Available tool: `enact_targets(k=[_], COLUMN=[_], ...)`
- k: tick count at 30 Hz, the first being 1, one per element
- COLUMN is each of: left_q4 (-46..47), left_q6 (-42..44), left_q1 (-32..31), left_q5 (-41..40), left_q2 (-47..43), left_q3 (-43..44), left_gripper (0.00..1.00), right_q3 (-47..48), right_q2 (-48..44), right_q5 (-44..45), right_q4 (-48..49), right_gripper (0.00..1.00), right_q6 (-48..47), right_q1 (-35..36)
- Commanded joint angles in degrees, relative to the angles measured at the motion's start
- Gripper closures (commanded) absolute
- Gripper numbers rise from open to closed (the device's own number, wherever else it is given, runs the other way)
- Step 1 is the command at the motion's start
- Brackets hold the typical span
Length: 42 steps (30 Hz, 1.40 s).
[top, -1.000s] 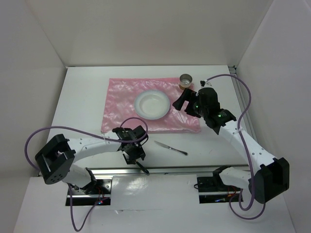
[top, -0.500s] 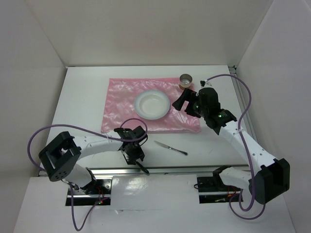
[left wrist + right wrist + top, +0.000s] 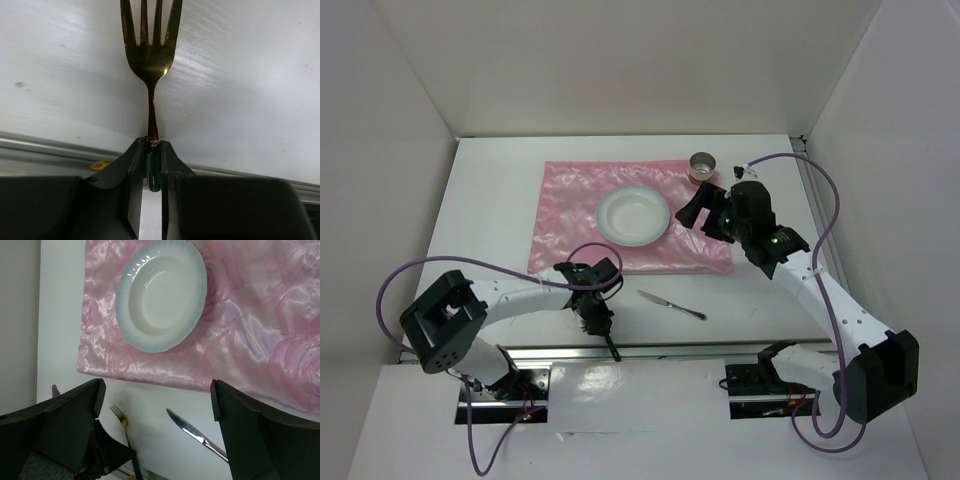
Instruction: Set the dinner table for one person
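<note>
White walls enclose the white tabletop [image 3: 490,200], which spreads from the arms' bases to the back wall. We see a pink mat [image 3: 570,200] at its middle, carrying a white deep plate [image 3: 634,215]. A small metal cup [image 3: 703,163] stands on the mat's far right corner. A knife [image 3: 672,305] lies on bare tabletop near the mat's near edge. The left tool [image 3: 152,145] pinches a gold fork [image 3: 150,55] by its handle at the near rail. The right tool [image 3: 157,392] hangs wide open above the mat, right of the plate.
</note>
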Motion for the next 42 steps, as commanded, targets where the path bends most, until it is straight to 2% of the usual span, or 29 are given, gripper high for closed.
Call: enact_targets(k=[1, 8, 12, 16, 17, 20, 21, 24, 26, 29, 37, 42], left_q4=[-4.92, -19.32, -22.94, -30.22, -31.02, -30.51, -29.89, -29.27, -30.59, -30.59, -26.2, -26.2], left_q6=[-2.19, -2.99, 5.26, 16.33, 23.75, 34.95, 41.16, 49.89, 50.88, 55.01, 63.89, 64.43], left_q1=[0.19, -0.95, -0.17, 3.96, 6.75, 13.08, 14.24, 17.58, 19.42, 21.45, 27.43, 30.33], left_q5=[-3.01, -10.38, -16.45, -23.39, -24.19, -23.67, -23.06, -23.05, -26.2, -26.92, -17.52, -16.2], left_q2=[-4.58, -17.06, -19.44, -11.29, -9.1, -0.13, 2.07, 11.82, 19.0, 24.83, 38.19, 43.13], left_q3=[0.25, 7.26, 14.64, 29.57, 35.09, 41.89, 45.74, 52.86, 56.22, 61.32, 70.46, 72.76], left_gripper=[1.0, 1.0, 1.0, 1.0, 1.0, 1.0, 1.0, 1.0, 1.0, 1.0, 1.0, 1.0], right_q3=[-0.36, 2.45, 4.65, 7.1, 7.63, 9.83, 9.83, 10.54, 10.54, 9.22, 9.21, 9.74], right_q2=[-2.48, -2.48, -1.96, -1.95, -1.95, -1.95, -1.95, -2.48, -2.48, -1.87, 1.99, 3.31], right_q5=[0.5, 0.5, -0.11, 0.32, 1.02, 2.26, 2.26, 1.65, 1.12, 1.65, 3.4, 3.4], right_q4=[-0.39, -2.33, -2.85, -4.51, -4.52, -6.01, -6.89, -7.95, -9.44, -10.24, -10.24, -9.62], right_gripper=[0.01, 0.01, 0.01, 0.01, 0.01, 0.01, 0.01, 0.01, 0.01, 0.01, 0.01, 0.01], right_q6=[-0.82, -2.31, -2.84, -4.42, -6.17, -8.64, -9.95, -12.33, -13.04, -13.65, -14.88, -14.88], right_q1=[-0.92, -2.06, -3.21, -3.81, -3.82, -5.49, -6.27, -6.81, -6.81, -7.34, -7.86, -7.86])
